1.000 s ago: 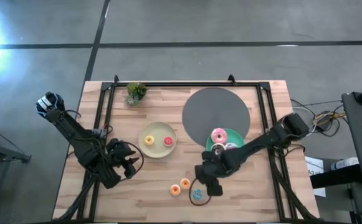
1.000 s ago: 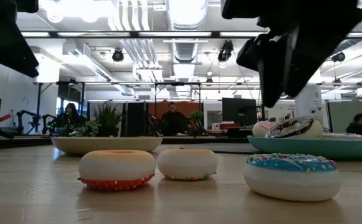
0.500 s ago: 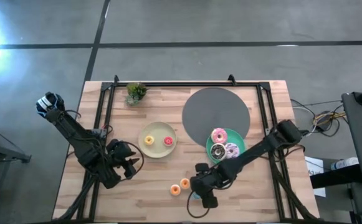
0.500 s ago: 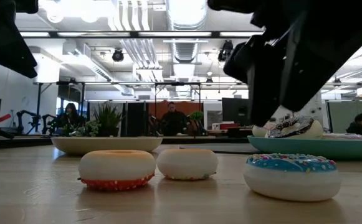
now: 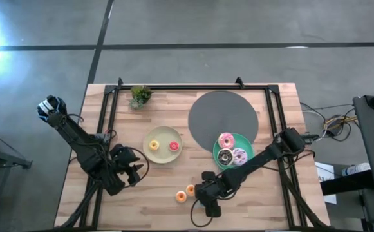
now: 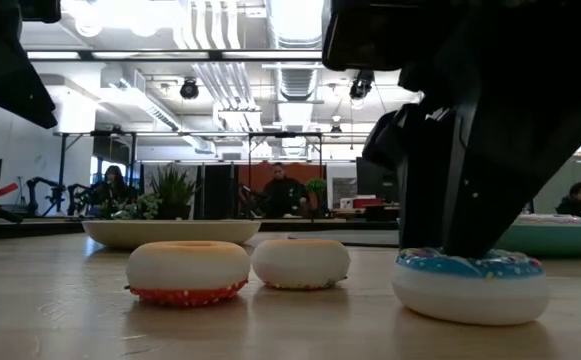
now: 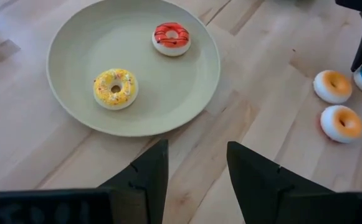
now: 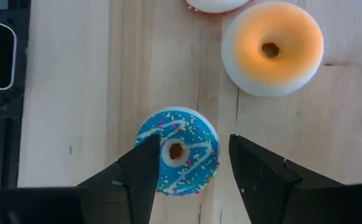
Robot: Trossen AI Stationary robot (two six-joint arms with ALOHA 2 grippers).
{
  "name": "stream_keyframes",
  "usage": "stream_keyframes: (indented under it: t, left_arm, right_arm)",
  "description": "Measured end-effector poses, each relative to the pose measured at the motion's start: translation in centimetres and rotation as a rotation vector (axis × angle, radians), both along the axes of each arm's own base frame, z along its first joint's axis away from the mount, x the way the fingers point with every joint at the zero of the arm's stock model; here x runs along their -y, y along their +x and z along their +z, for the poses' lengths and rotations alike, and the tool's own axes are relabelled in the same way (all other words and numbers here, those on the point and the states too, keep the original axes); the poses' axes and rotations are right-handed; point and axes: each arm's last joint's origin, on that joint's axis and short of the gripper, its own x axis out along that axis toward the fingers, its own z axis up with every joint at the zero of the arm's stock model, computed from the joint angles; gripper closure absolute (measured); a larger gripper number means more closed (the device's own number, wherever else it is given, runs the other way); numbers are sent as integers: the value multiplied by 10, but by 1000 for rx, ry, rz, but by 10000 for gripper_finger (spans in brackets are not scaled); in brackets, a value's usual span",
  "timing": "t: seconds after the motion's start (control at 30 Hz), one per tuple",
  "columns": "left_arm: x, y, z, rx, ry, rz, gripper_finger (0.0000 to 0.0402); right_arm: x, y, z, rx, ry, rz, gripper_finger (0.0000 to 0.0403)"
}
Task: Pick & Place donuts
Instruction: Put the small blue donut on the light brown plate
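Observation:
My right gripper is open and points down over the blue mini donut, which lies flat on the table near its near edge, one finger on each side. In the low view the fingers reach down to the blue donut's top. In the high view the right gripper hides it. Two orange mini donuts lie just to its left. The yellow donut and red donut lie on the cream plate. The pink, chocolate and lilac donuts lie on the teal plate. My left gripper waits open, left of the cream plate. My right gripper comes at the blue donut from above, pointing down, with its fingers on opposite sides of the ring. Their tips are level with the donut's top rim. I cannot tell whether they touch it. The donut rests flat on the table.
A dark grey round mat lies behind the teal plate and a small potted plant stands at the far left. Black frame rails run along both table sides. Bare wood lies between the plates and the near edge. People sit in the room beyond.
My right gripper has moved from beside the teal plate toward the table's near-left and down. It now stands over the blue donut with its fingers lowered to it. The donuts have stayed where they were.

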Motion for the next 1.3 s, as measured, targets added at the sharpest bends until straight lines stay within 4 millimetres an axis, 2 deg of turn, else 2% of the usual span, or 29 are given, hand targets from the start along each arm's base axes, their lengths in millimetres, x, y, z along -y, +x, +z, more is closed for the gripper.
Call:
stream_keyframes:
  t: [0.17,0.5,0.63,0.77,0.9,1.0,1.17,1.3]
  left_arm:
    - [0,0,0,-3,9,-11,265]
    - [0,0,0,-5,12,-11,265]
    - [0,0,0,-3,10,-9,265]
    - [0,0,0,-4,12,-12,265]
    - [-1,-1,-1,-6,6,8,265]
    - [-2,-1,0,0,-15,41,265]
    - [-2,-1,0,4,-37,55,265]
    - [-2,-1,0,3,-38,54,265]
  right_arm:
    - [2,-2,-3,-17,-11,1,243]
    - [5,0,-8,-43,11,8,332]
    - [21,-1,8,-59,-12,-48,361]
    - [55,7,44,36,19,-147,374]
    - [113,28,58,83,23,-303,371]
    - [158,54,68,169,-6,-365,370]
    - [212,94,73,223,-67,-390,369]
    - [240,122,64,161,-91,-384,369]
